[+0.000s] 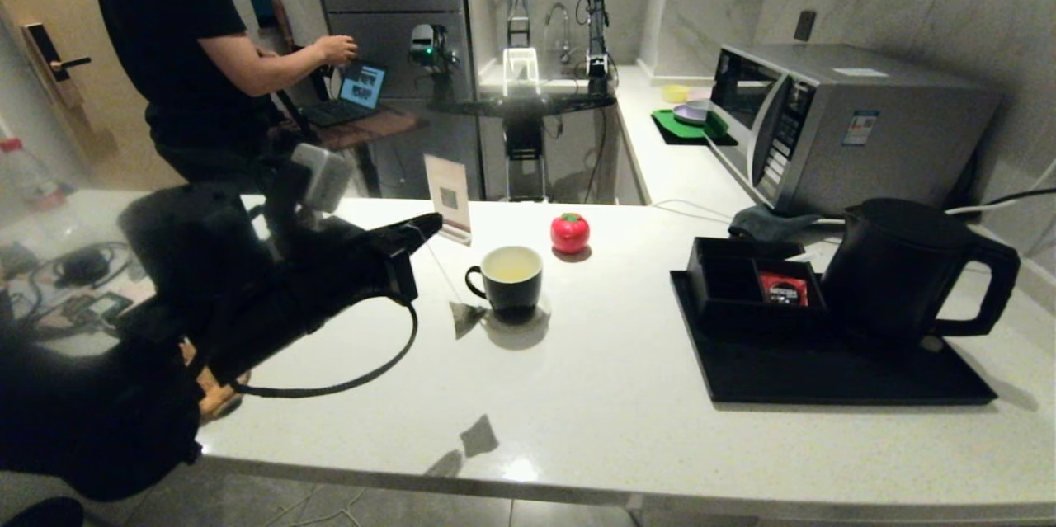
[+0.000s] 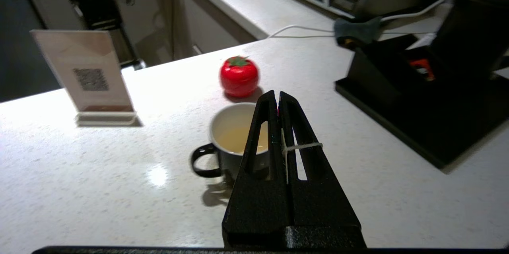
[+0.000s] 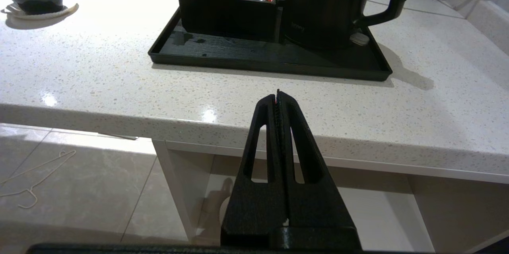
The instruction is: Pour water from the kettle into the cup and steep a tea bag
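Note:
The cup (image 1: 511,278) stands mid-counter, black with a cream inside, and holds pale yellowish water (image 2: 234,138). My left gripper (image 1: 433,223) is raised to the left of the cup and shut on a tea bag's white string (image 2: 296,147), which loops round one finger. The tea bag (image 1: 466,318) dangles from that string outside the cup, by its handle. The kettle (image 1: 899,271) stands upright on the black tray (image 1: 825,374) at the right. My right gripper (image 3: 277,95) is shut on nothing, low in front of the counter's edge.
A red tomato-shaped object (image 1: 570,232) and a card stand (image 1: 448,197) sit behind the cup. A black compartment box (image 1: 755,284) with a red sachet shares the tray with the kettle. A microwave (image 1: 825,123) stands at the back right. A person stands at the back left.

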Tool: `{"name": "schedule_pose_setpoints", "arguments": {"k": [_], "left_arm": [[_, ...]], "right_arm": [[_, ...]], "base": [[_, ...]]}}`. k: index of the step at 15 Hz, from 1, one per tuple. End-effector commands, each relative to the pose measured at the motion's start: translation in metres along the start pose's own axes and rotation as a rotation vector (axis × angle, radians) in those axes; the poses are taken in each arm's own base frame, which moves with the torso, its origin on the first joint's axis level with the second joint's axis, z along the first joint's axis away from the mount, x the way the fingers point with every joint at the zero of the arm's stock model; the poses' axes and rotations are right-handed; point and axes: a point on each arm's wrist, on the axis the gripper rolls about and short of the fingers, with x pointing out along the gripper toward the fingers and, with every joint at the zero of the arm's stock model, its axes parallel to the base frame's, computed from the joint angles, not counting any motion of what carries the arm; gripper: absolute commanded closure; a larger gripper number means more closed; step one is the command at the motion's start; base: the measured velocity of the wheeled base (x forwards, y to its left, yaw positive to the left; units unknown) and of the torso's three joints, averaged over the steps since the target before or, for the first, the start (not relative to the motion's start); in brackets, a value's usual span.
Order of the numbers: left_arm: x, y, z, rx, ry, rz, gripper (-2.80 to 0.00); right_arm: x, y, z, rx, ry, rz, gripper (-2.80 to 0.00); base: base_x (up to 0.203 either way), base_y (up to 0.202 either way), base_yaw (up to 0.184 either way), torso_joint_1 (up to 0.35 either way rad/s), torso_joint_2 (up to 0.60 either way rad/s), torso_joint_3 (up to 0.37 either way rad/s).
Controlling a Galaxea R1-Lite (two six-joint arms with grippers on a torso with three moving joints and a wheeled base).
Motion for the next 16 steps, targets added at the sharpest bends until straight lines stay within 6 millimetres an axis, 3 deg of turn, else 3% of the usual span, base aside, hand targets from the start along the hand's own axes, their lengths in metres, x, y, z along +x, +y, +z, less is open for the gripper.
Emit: {"name": "schedule_pose_setpoints", "arguments": {"k": [1, 7, 16], "left_arm": [[0.007, 0.007, 0.001, -0.002, 0.006, 0.015, 0.0], [0.048, 0.02, 0.017, 0.003, -0.008, 0.017, 0.0], [0.094, 0.03, 0.001, 0.004, -0.012, 0.005, 0.0]], "right_arm": [[0.0, 0.0, 0.0, -0.001, 0.002, 0.0, 0.0], [0.0, 0.0, 0.0, -0.001, 0.001, 0.0, 0.0], [0.0, 0.0, 0.0, -0.001, 0.001, 0.0, 0.0]], "base": [[0.0, 0.0, 0.0, 0.0, 0.0, 0.0], [0.0, 0.0, 0.0, 0.0, 0.0, 0.0], [0.0, 0.0, 0.0, 0.0, 0.0, 0.0]]}}
